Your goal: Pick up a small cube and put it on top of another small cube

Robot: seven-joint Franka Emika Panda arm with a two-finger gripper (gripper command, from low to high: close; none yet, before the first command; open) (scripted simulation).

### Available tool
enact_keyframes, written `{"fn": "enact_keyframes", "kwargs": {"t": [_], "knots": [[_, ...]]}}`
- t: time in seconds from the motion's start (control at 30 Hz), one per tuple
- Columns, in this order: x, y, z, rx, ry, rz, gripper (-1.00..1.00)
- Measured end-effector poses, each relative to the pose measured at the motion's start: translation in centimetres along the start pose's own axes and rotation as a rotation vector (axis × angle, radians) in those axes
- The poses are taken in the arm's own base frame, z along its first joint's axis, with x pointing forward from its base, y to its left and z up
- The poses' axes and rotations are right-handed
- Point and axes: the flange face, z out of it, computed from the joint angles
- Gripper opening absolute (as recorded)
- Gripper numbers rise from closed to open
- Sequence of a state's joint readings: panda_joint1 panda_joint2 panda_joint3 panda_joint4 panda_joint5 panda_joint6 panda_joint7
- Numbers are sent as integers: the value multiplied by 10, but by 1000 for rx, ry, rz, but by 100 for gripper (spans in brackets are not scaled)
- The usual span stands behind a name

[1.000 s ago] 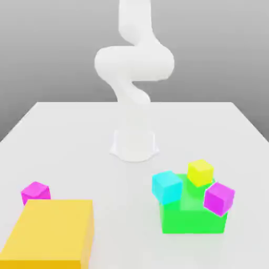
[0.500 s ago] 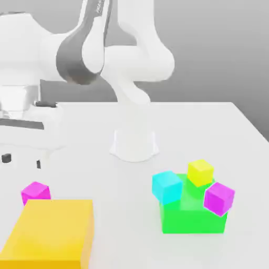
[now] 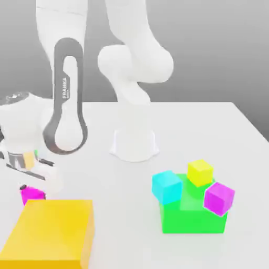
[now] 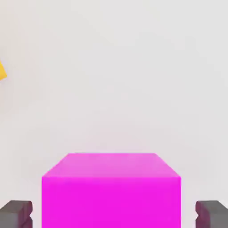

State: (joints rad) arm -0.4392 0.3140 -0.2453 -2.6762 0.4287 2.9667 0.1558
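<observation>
The gripper (image 4: 111, 216) hung low over the white table (image 3: 210, 131), its fingers (image 4: 15, 213) spread wide on either side of the magenta cube (image 4: 111, 191) without touching it. That cube (image 3: 32, 195) sat just behind the large orange-yellow block (image 3: 50, 234). The yellow cube (image 3: 200, 172) rested on the green block (image 3: 192, 220), between the cyan cube (image 3: 167, 186) and the purple cube (image 3: 219, 197).

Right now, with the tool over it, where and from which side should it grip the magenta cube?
From straight above, pinching two opposite side faces of the magenta cube. The hand view shows the tool open with a finger on each side of the cube, its faces square to them. The orange-yellow block sits close beside it, so a sideways approach looks crowded.
</observation>
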Motion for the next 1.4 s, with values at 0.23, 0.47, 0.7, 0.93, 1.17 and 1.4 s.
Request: {"fn": "enact_keyframes", "kwargs": {"t": [0.23, 0.47, 0.7, 0.93, 1.17, 1.4], "knots": [[2, -1, -18, -1, 4, -2, -100], [-3, -12, -57, -12, -9, -58, -100], [2, -44, -32, -150, -81, -381, -100], [21, -81, -20, -285, -114, -880, -100], [44, -115, -11, -434, -145, -1351, -100], [57, -183, -16, -639, -134, -1859, -100]]}}
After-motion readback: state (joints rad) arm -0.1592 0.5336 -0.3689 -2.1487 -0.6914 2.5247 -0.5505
